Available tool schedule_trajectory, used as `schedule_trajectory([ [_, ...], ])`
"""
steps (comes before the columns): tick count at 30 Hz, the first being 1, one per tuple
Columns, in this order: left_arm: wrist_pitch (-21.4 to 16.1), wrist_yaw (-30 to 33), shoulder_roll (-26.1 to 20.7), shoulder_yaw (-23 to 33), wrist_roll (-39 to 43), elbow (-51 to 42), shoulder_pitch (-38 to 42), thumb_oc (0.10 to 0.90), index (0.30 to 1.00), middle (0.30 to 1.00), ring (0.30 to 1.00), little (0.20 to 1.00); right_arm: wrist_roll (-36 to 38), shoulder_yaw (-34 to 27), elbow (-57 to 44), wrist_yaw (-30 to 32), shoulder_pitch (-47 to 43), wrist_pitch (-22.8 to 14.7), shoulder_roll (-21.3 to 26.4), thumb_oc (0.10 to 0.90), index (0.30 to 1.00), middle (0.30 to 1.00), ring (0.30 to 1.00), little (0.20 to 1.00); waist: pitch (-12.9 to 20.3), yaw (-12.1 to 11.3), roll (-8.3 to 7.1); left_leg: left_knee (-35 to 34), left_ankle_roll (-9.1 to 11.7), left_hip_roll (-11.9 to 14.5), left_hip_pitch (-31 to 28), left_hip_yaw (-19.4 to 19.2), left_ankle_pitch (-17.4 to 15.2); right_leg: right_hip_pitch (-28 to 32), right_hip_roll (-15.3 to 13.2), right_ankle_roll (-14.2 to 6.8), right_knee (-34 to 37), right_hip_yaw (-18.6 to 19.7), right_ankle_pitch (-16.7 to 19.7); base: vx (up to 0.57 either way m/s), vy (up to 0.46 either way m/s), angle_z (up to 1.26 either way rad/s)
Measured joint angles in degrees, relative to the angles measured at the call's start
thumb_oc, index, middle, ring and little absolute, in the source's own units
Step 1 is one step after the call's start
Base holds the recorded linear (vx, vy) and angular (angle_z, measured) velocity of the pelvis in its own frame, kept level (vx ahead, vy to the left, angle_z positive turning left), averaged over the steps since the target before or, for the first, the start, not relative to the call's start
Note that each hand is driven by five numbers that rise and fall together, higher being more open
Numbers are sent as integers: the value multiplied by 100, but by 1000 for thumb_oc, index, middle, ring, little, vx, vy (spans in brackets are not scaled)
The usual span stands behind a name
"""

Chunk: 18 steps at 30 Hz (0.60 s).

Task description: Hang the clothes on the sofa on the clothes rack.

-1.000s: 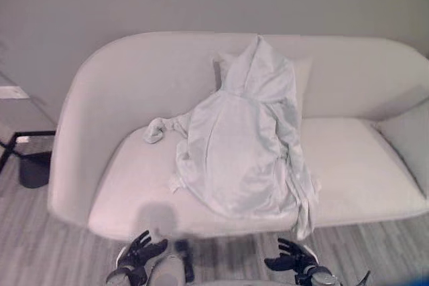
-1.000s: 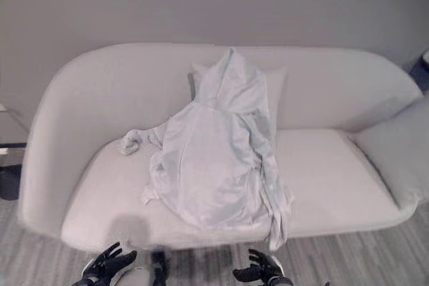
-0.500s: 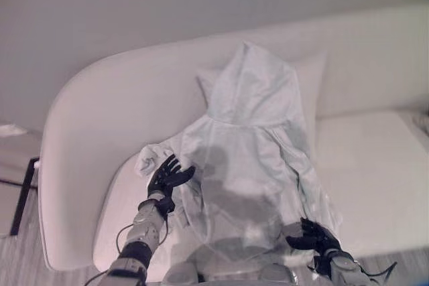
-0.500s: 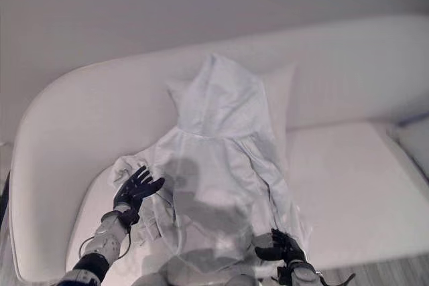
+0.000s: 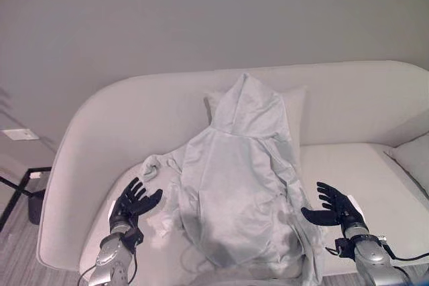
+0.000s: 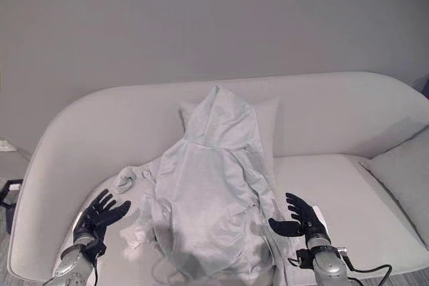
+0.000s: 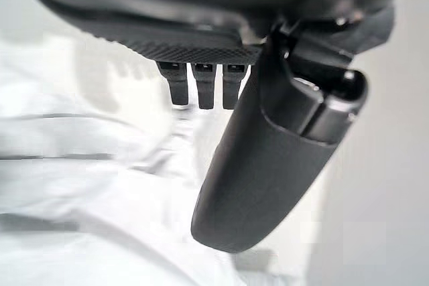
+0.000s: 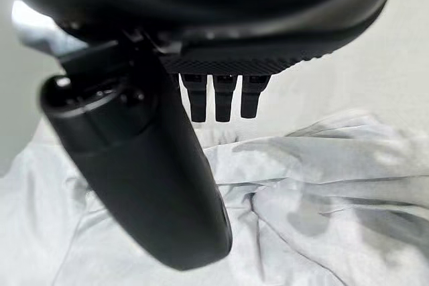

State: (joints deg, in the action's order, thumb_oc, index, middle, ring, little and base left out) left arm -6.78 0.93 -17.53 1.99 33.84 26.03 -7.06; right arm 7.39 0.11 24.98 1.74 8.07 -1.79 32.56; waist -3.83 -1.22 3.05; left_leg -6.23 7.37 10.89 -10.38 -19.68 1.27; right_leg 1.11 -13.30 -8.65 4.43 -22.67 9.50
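At the lower left of the head views, the left hand (image 5: 134,204) hovers over the sofa seat with its fingers spread and straight, holding nothing. It sits just beside the left sleeve of the hoodie (image 5: 234,185), apart from the cloth. Across the garment, the right hand (image 5: 333,207) is raised over the seat with its fingers likewise spread and relaxed, palm turned toward the hoodie, empty, close to the hoodie's right edge without gripping it. Each wrist view shows its own hand with fingers extended and pale cloth beyond them.

Between the two hands lies the pale grey hoodie, spread front-up on the seat of the sofa (image 5: 87,138). Its hood leans up against a light cushion (image 5: 295,108) at the backrest, and its left sleeve ends bunched on the seat near the left hand. A second cushion (image 5: 412,165) rests at the right end of the sofa. Behind the sofa rises a plain grey wall (image 5: 201,18).
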Motion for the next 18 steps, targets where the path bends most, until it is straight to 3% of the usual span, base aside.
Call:
schedule_trajectory([
  [5,-35,-51,-272,-338,-33,-397,313,800,900,900,900,900,-29,135,350,159,-596,8,449,800,900,900,900,900,63,-10,91,3,-10,-31,8,-32,9,-10,27,-48,102,31,84,-8,17,-3],
  [8,-38,-140,-475,-909,-81,-442,1113,800,900,900,900,900,-32,357,552,251,-1441,26,708,800,900,900,900,900,-31,-10,106,10,-34,-135,195,-39,72,-219,-34,-23,84,78,194,-167,45,-7],
  [11,-45,-29,-705,-1359,-273,-397,2087,800,900,900,900,900,-29,841,975,435,-2744,51,786,800,900,900,900,900,-367,-7,36,15,-79,-288,604,-96,230,-745,-122,50,77,220,449,-275,42,-18],
  [13,-94,57,-1035,-1994,-365,-97,3365,800,900,900,900,900,-20,1360,1294,564,-3956,37,845,800,900,900,900,900,-809,2,-72,13,-153,-407,1121,-91,408,-1292,-237,102,77,322,646,-146,30,-6],
  [15,-129,92,-969,-2112,-527,76,3983,800,900,900,900,900,-19,1707,1314,601,-4527,38,698,800,900,900,900,900,-1189,4,-89,12,-135,-379,1240,-94,480,-1435,-194,149,77,346,704,-138,26,-4],
  [18,-160,233,-1133,-2321,-575,635,4617,800,900,900,900,900,-20,2373,1628,603,-5178,16,692,800,900,900,900,900,-1353,34,-145,10,-136,-354,1551,-100,510,-1755,-164,180,76,375,732,-118,30,-6],
])
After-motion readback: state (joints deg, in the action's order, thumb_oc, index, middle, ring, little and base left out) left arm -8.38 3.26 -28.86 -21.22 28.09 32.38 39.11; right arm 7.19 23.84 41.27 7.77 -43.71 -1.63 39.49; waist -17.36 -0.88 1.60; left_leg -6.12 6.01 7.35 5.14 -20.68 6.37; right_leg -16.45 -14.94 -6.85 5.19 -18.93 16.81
